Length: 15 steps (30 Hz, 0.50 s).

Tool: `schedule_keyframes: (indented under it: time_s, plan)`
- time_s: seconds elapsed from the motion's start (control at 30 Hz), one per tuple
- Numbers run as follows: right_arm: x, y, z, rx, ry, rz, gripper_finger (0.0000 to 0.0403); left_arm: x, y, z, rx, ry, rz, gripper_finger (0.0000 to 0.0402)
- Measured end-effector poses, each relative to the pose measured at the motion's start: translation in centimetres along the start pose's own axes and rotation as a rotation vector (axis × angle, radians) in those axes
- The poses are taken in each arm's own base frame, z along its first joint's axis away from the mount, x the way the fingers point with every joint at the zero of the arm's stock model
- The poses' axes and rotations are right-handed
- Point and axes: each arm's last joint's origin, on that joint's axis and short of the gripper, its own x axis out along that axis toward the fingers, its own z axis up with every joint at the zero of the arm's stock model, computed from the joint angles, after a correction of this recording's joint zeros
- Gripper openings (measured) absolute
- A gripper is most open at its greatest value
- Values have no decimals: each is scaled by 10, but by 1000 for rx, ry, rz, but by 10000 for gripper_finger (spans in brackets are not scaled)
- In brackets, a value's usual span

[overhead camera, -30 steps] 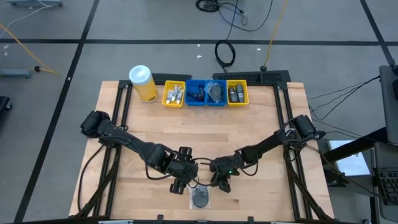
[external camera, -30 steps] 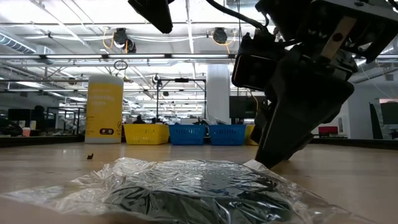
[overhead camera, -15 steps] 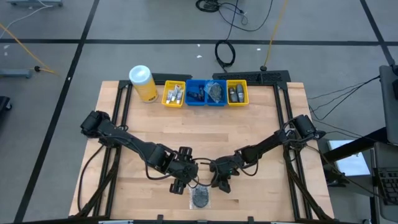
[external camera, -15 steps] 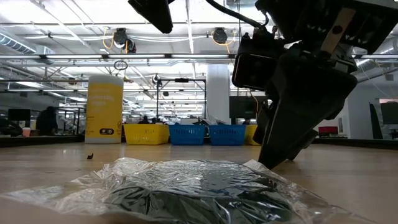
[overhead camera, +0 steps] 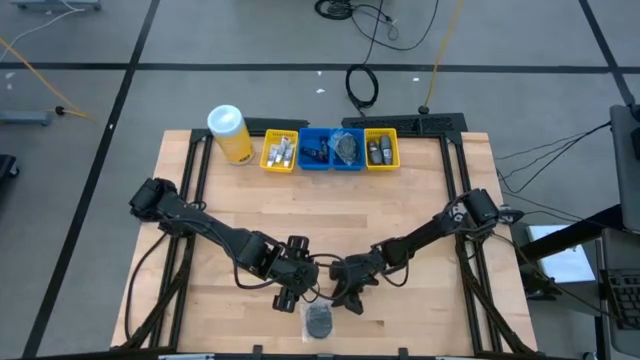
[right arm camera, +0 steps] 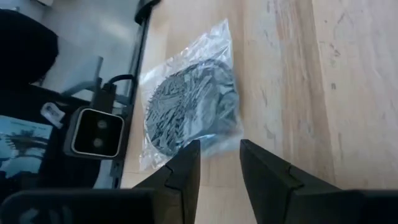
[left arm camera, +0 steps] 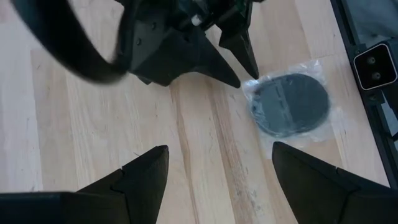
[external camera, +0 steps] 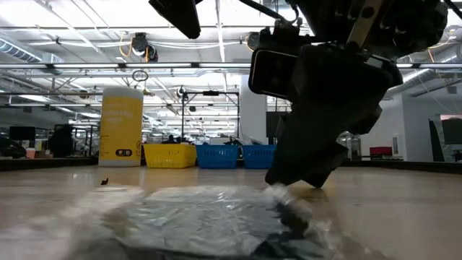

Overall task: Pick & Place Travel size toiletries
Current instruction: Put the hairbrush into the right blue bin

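Bagged black puff (overhead camera: 319,319) low centre on table (overhead camera: 420,210), right hand (overhead camera: 351,301) narrowly parted at its corner, gripping nothing evident, left hand (overhead camera: 287,296) wide open alongside, empty.

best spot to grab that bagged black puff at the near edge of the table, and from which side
Probably the loose plastic corner of the bagged puff, from above. It lies flat on the table, so there is no side wall to pinch, while clear film sticks out past the round dark pad. The right tool is already at that corner, fingers narrowly apart. The left tool hangs open just beside the bag.
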Motion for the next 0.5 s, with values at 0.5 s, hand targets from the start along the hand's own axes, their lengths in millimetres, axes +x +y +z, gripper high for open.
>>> schedule_keyframes:
  time_s: [0.5]
  plan:
    - [1,2,-3,-5,22,1,105,11,-20,-12,-30,66,-254,285]
